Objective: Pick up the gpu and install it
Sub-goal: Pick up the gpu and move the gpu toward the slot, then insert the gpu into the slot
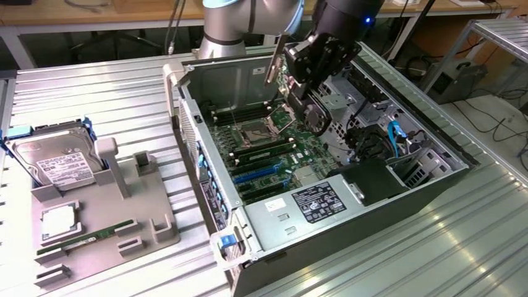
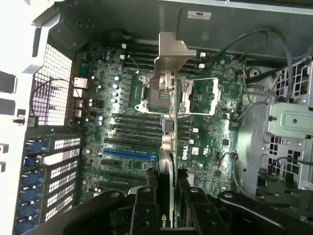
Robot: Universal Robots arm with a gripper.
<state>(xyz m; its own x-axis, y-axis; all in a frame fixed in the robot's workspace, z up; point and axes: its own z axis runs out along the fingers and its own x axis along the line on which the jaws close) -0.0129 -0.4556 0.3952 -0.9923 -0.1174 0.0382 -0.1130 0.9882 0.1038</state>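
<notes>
**While the gpu [image 2: 171,54] hangs edge-on over the board**

The open case [image 1: 429,133] holds the motherboard [image 1: 264,145] and power supply [image 1: 310,204]. A tray [image 1: 157,232] holds a hard drive [image 1: 56,162] and memory stick [image 1: 83,238]. The gripper [image 2: 171,183] is clamped on the gpu, bracket farthest from the jaws. The case walls stand well apart.

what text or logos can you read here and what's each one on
"DELL": on the motherboard, beside the gpu.
Hard drive label: too blurred to read.
Power supply label: too blurred to read.
White sticker on the case wall: too blurred.
</notes>
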